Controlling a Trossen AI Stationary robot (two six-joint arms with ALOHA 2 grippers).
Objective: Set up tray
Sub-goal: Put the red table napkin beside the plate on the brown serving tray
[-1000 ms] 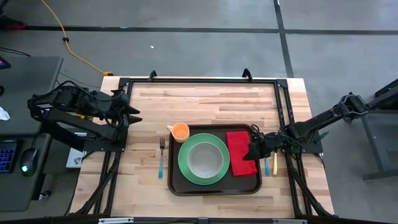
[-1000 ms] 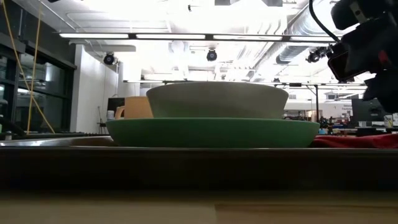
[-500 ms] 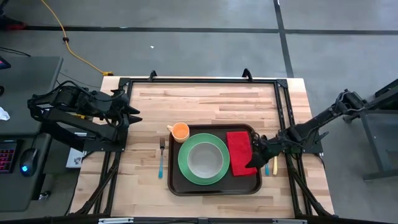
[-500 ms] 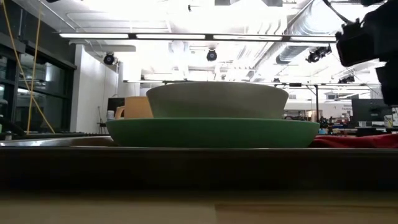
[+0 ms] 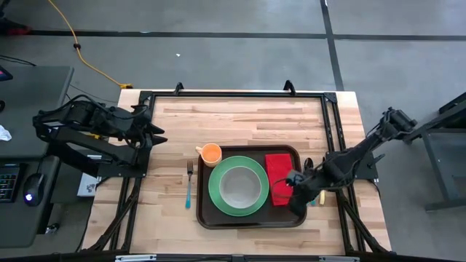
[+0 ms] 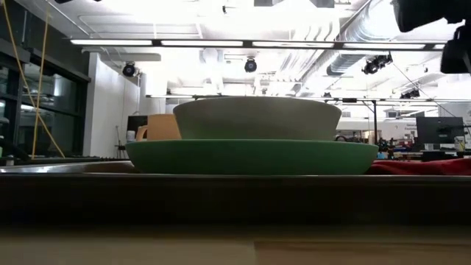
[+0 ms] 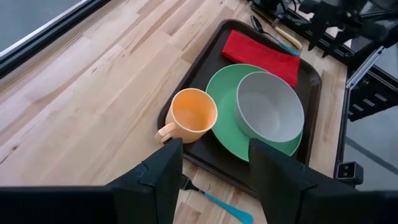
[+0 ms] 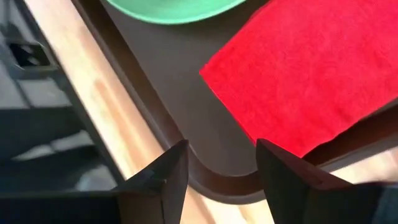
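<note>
The large dark brown rectangular plastic tray [image 5: 251,219] sits on the near middle of the wooden table [image 5: 240,120] and already carries a round green plate [image 5: 215,191] with a grey bowl [image 5: 238,185] on it, an orange mug [image 5: 210,153] at its far left corner and a folded red cloth napkin [image 5: 277,177]. A blue-handled fork [image 5: 188,188] beside the tray's left edge and yellow- and blue-handled cutlery [image 5: 321,195] off its right edge look still to be placed. The right gripper [image 5: 295,200] hovers over the tray's near right corner, jaws apart and empty; the left gripper [image 5: 155,131] waits open and empty at the table's left edge.
</note>
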